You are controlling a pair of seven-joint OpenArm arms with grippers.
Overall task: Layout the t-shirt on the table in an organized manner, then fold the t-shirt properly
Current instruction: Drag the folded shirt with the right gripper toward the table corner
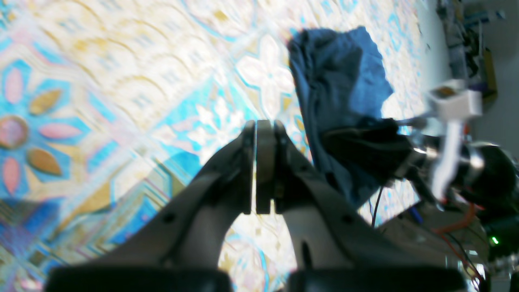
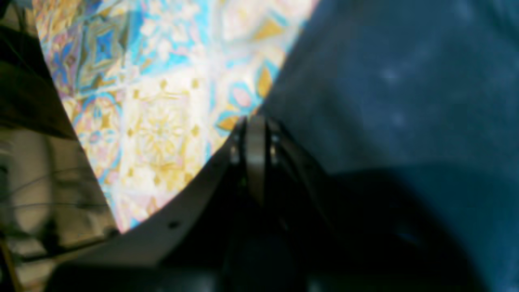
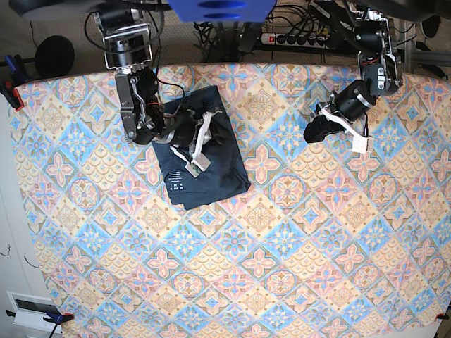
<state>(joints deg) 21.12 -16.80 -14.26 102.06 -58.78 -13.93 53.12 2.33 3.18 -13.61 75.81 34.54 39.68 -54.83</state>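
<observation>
Counter: patterned cloth, mostly bare. T-shirt: folded compact rectangle, upper left of centre, long axis diagonal. Right gripper over shirt's middle, jaws pressed together, pinching nothing visible. Left gripper pressed together, empty, well apart.

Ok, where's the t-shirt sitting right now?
In the base view the t-shirt lies folded on the table, upper left of centre, with the right end effector over its middle.

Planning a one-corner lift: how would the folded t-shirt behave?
The t-shirt probably droops and unfolds; it lies as soft, creased layers. Likely light, so pushing may bunch it on the table cloth rather than slide it.
</observation>
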